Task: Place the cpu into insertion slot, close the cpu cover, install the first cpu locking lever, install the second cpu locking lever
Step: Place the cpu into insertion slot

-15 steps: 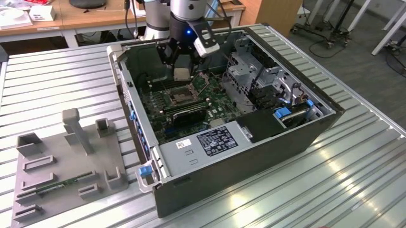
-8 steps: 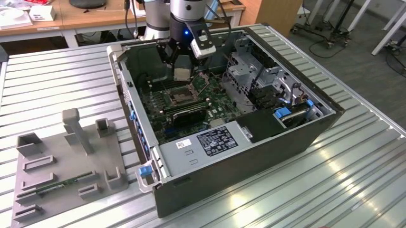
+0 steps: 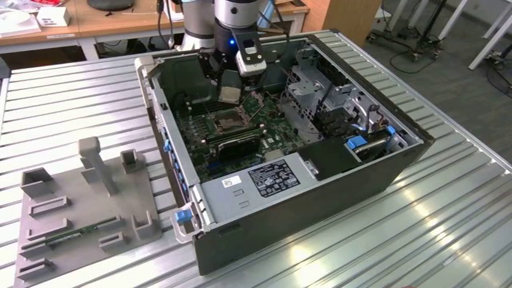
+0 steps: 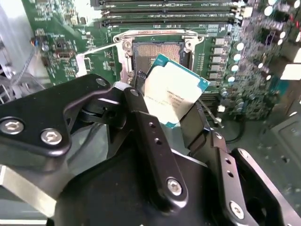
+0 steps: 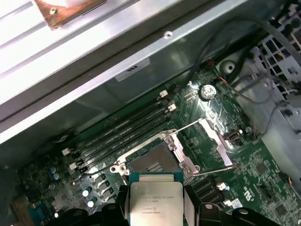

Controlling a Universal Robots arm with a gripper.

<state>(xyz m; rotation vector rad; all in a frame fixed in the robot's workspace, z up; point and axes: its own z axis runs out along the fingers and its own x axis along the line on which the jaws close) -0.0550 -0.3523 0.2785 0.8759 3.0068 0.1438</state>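
Insertion slot [image 5: 149,162]: uncovered, no chip seated. Gripper [image 5: 156,212]: clamped on cpu [image 5: 155,200] by its edges, held above the slot, not touching (chip sits tilted in second wrist view). Cpu cover [image 5: 216,141]: swung open beside slot. Risk: tilted or misaligned descent could damage socket contacts; thin edge grip may slip.
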